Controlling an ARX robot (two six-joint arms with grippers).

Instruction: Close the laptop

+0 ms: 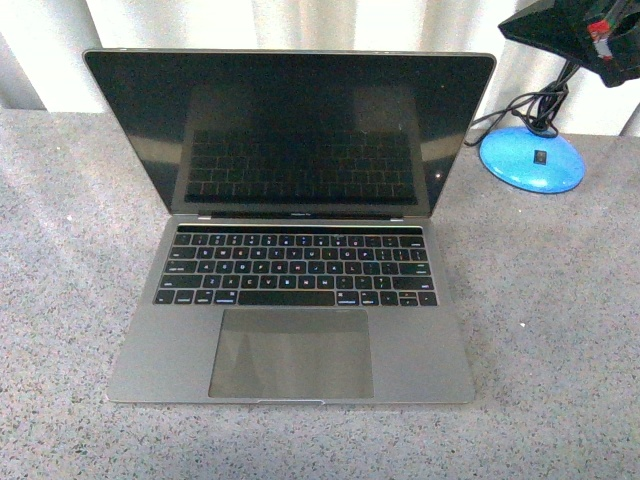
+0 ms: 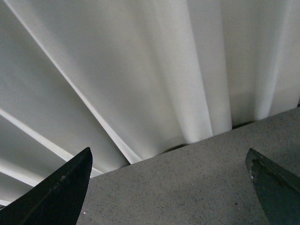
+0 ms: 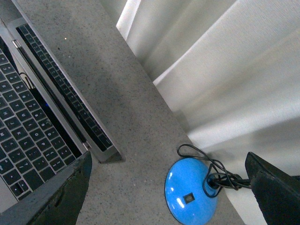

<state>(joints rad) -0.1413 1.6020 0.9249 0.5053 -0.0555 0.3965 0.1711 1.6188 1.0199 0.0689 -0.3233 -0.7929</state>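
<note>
Left claw (image 2: 168,154): seen from its wrist camera only. Two dark fingers (image 2: 56,192) stand wide apart with nothing between them. Past them lie the speckled grey surface (image 2: 187,187) and the folds of a white curtain (image 2: 140,70) that hangs down to its far edge.

Laptop (image 1: 290,260): open, sitting flat in the middle of the surface (image 1: 60,320), square to the front camera. The hinge is toward the curtain (image 1: 300,25) and the front edge is nearest the camera.
- The screen (image 1: 290,130) is up and leaning slightly back. It is black and glossy, with the keys mirrored in it.
- The keyboard (image 1: 295,268) is black.
- The large trackpad (image 1: 291,352) lies in front of the keyboard.
- The body is grey metal.

Right of the screen, apart from it and near the curtain: a round blue base (image 1: 531,158) with a black cord (image 1: 525,108) looped over it. Some black hardware (image 1: 575,35) with a red patch shows in the upper right corner; I cannot tell what it is.

Right claw (image 3: 168,154): its fingers (image 3: 276,192) are spread wide, gripping nothing. Its wrist camera looks down on the laptop (image 3: 33,117) at its hinge-side corner, and on the blue base (image 3: 190,192) with the tangled cord (image 3: 206,161). One finger overlaps the keyboard edge in that picture; it is well above the keyboard, not touching it.
</note>
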